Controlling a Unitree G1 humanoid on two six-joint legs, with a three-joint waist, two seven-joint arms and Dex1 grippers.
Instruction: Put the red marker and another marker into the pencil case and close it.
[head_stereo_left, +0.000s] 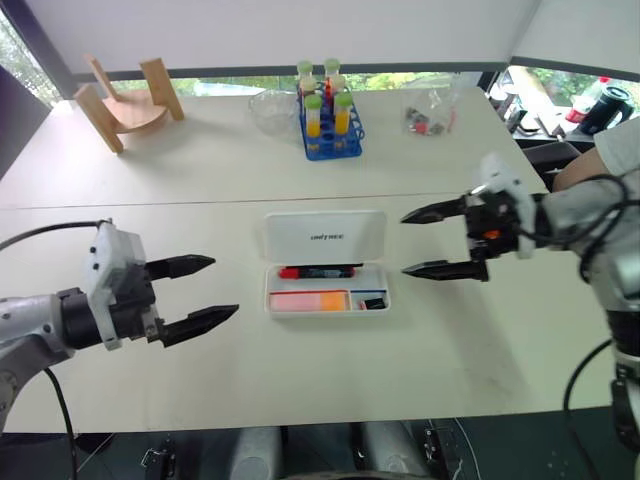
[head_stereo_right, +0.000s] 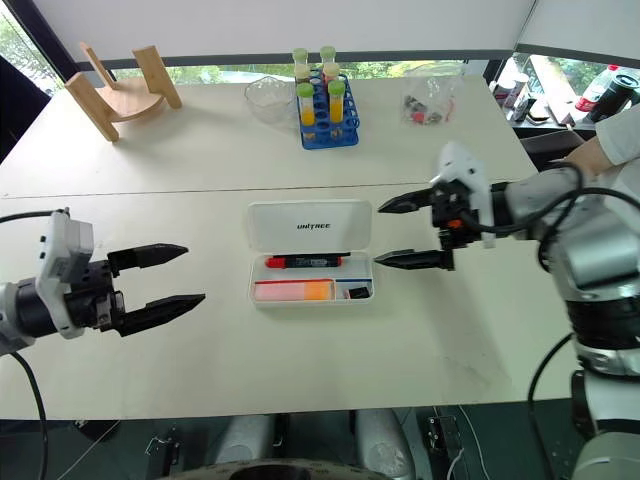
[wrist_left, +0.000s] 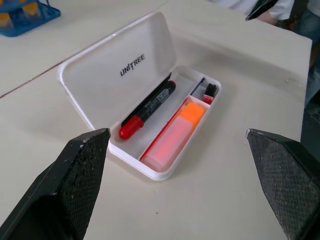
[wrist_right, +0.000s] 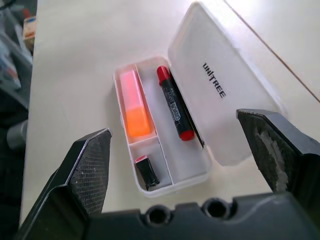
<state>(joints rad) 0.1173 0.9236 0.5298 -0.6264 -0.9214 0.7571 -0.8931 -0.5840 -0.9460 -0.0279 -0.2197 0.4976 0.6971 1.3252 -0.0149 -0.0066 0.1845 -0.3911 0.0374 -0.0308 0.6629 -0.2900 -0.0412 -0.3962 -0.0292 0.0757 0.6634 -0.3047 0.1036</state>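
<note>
The left hand (head_stereo_left: 205, 292) hangs above the near part of the counter (head_stereo_left: 200, 160) with its two black fingers spread wide and nothing between them, touching nothing. Just beyond its fingertips, toward the other arm, lies the pencil case (head_stereo_left: 326, 262), lid thrown back flat and open. In the case's nearer compartment sits the pink-and-orange highlighter (head_stereo_left: 309, 299); behind it, against the lid hinge, lies the red marker (head_stereo_left: 318, 271). The right hand (head_stereo_left: 428, 242) hovers just past the case's far end, its fingers also spread wide apart and empty, tips aimed at the case but clear of it. Well beyond both hands, at the counter's back edge, stand a blue rack of tubes (head_stereo_left: 330, 125) and a wooden stand (head_stereo_left: 128, 100).
</note>
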